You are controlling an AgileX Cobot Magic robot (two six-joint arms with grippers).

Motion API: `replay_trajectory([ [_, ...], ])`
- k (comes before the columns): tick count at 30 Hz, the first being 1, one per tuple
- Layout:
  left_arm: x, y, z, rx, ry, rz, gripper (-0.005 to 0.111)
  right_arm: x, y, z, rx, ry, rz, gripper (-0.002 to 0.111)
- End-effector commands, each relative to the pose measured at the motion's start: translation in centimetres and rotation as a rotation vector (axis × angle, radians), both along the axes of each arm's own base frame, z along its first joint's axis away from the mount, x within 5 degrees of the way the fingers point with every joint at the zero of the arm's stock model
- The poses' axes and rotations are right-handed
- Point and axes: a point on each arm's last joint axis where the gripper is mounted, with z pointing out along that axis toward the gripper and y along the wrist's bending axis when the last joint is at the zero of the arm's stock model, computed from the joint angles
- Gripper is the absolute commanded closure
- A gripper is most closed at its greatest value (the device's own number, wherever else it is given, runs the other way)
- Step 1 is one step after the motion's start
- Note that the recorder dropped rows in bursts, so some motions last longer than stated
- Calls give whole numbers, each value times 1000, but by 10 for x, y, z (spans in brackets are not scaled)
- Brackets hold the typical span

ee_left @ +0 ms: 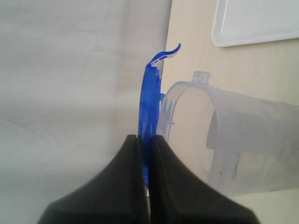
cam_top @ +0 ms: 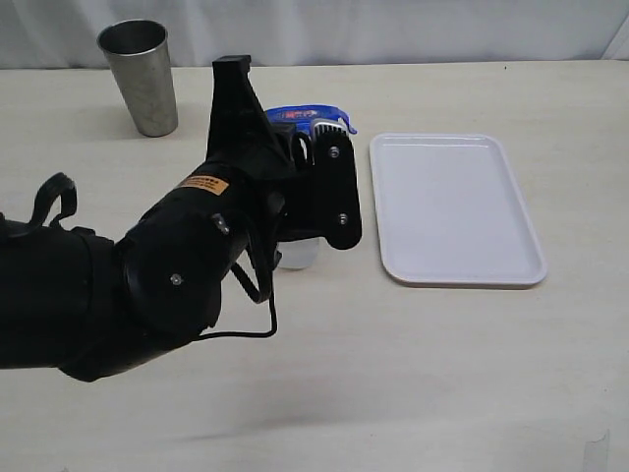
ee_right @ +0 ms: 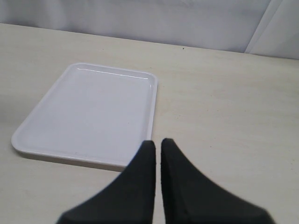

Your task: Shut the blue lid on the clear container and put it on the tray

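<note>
A: Where is the small blue plastic lid (ee_left: 150, 102) held?
B: It is clamped edge-on in the left tool (ee_left: 145, 137), set close against the mouth of the tall clear plastic container (ee_left: 233, 140) (contact cannot be told).
A: And the container?
B: It is seen on the tabletop (cam_top: 393, 374), just beside the flat white plastic tray (ee_right: 93, 107). The right tool (ee_right: 158, 142) is pressed together, nothing held, near the tray

i see a pale cream worktop (cam_top: 413, 374). the white tray (cam_top: 457, 206) lies flat on it, right of the middle. a grey steel cup (cam_top: 141, 79) stands upright at the far left, well apart from the tray. between them the clear container (cam_top: 298, 258) stands on the surface, near the tray's edge; i can make out only its base.
</note>
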Motion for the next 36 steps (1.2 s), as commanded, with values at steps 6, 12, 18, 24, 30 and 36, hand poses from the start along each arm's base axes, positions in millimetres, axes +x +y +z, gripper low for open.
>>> replay_trajectory([
  [6, -3, 1, -3, 0, 62, -2, 107, 0, 0, 0, 10, -5, -3, 104],
  [12, -4, 0, -5, -6, 92, -10, 107, 0, 0, 0, 10, -5, -3, 104],
  [18, -4, 0, -5, -6, 90, -6, 107, 0, 0, 0, 10, -5, -3, 104],
  [24, -4, 1, -6, -10, 95, 3, 107, 0, 0, 0, 10, -5, -3, 104],
  [30, -4, 2, -6, -15, 103, 14, 107, 0, 0, 0, 10, -5, -3, 104],
  [36, -4, 2, -6, -16, 107, 14, 107, 0, 0, 0, 10, -5, -3, 104],
])
